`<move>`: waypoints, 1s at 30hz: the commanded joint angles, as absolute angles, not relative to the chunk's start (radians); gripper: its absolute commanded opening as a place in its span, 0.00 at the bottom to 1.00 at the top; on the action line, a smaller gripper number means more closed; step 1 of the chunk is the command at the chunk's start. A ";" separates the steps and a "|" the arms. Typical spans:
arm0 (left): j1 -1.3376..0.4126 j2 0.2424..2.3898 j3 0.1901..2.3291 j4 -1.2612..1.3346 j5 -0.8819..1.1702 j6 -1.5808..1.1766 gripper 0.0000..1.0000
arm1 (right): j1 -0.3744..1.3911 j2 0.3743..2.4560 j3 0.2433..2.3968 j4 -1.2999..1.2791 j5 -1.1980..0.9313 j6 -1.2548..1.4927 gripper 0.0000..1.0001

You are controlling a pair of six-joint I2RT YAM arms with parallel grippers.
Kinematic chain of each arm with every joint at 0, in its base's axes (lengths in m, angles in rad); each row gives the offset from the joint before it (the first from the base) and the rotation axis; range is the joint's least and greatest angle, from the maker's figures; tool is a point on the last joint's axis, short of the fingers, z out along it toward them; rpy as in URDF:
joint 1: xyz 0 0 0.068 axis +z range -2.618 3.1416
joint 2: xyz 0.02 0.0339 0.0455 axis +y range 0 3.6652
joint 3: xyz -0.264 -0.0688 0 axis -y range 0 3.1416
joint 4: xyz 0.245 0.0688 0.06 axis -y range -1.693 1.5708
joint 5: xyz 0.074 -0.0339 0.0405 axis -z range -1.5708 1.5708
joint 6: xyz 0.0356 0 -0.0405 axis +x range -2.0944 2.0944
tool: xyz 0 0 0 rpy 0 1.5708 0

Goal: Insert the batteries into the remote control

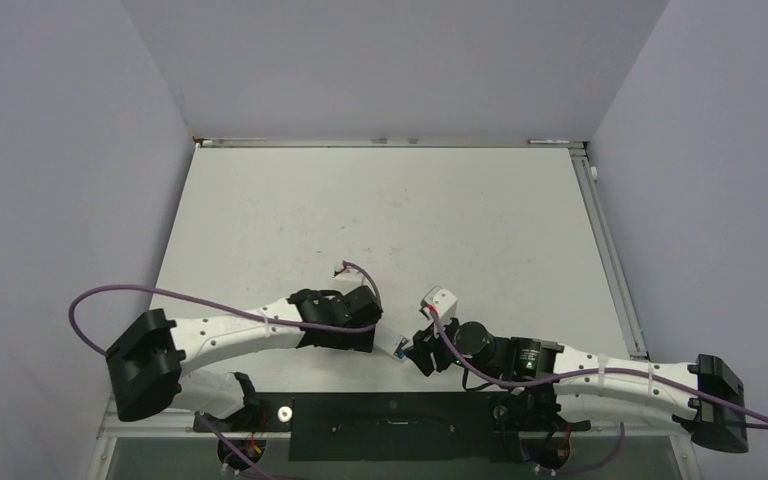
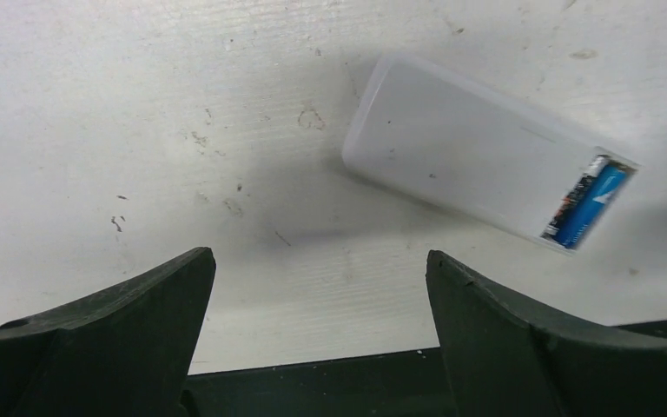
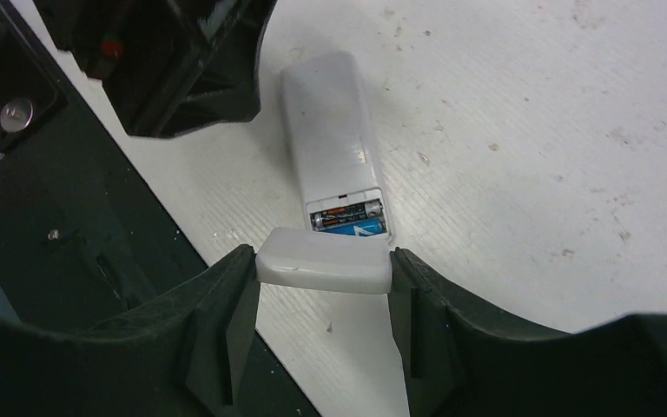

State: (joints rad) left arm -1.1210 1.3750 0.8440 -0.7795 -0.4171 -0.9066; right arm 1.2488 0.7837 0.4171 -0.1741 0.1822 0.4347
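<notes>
A scuffed white rectangular counter [image 1: 390, 210] carries a small white plastic remote control [image 3: 328, 130] lying back-up near its front edge. The remote control's end compartment is open, showing blue and dark cylindrical batteries [image 3: 350, 219]. A small white square plastic piece [image 1: 438, 298] is held in the right gripper nearby.

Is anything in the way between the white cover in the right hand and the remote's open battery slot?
Nothing visible. The right hand holds the cover right by the remote's open end, where both batteries sit inside. The left hand is open and off by the remote's other end, not between them.
</notes>
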 commanded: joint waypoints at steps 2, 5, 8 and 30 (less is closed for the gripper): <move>-1.020 1.200 0.763 -0.609 -0.204 -0.856 0.90 | 1.235 0.845 0.351 0.105 0.046 0.232 0.08; -0.945 1.143 0.718 -0.563 -0.101 -0.826 0.90 | 1.220 0.894 0.305 0.213 0.010 0.193 0.08; -0.898 1.114 0.703 -0.551 -0.044 -0.798 0.90 | 1.195 0.943 0.276 0.310 -0.063 0.165 0.08; -0.625 1.028 0.678 -0.467 0.325 -0.641 0.91 | 1.122 0.941 0.086 0.649 -0.201 0.008 0.08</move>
State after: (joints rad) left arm -0.6796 1.0477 0.6521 -0.5129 0.2119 -0.7116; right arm 1.1187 0.9531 0.1066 0.4980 -0.2100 0.0681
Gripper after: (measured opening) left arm 0.906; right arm 0.509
